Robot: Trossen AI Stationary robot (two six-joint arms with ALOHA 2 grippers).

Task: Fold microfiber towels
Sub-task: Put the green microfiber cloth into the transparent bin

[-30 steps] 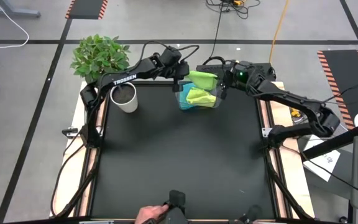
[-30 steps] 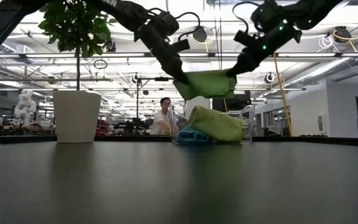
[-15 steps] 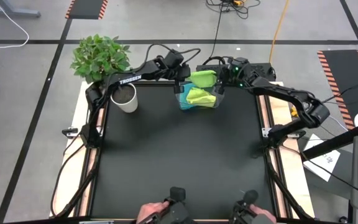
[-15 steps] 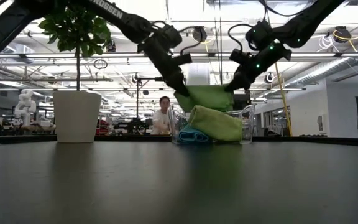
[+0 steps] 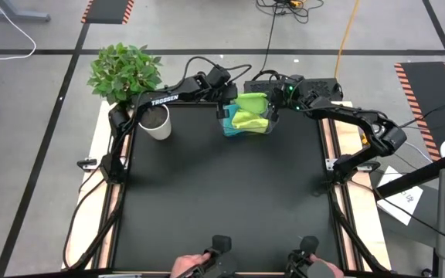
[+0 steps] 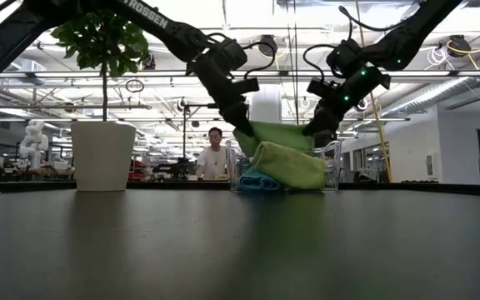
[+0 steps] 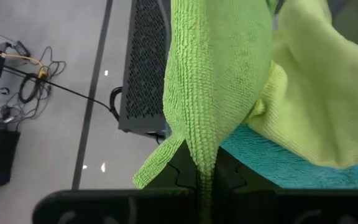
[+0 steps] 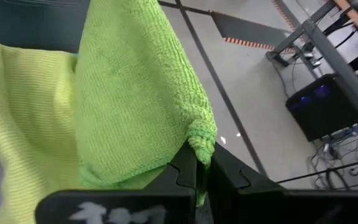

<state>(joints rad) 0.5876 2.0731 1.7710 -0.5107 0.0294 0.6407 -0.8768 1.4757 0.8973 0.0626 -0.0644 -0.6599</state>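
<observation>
High view: black tabletop [image 5: 222, 201], white plant pot [image 5: 154, 122] off to the left gripper's outer side.
Left gripper [image 5: 224, 101]: pinching green towel [image 5: 252, 101].
Right gripper [image 5: 274, 106]: clamped on its other end.
Towel: sagging between both, over clear bin [image 6: 330, 158].
Room: person [image 6: 213, 155] seated behind.
</observation>
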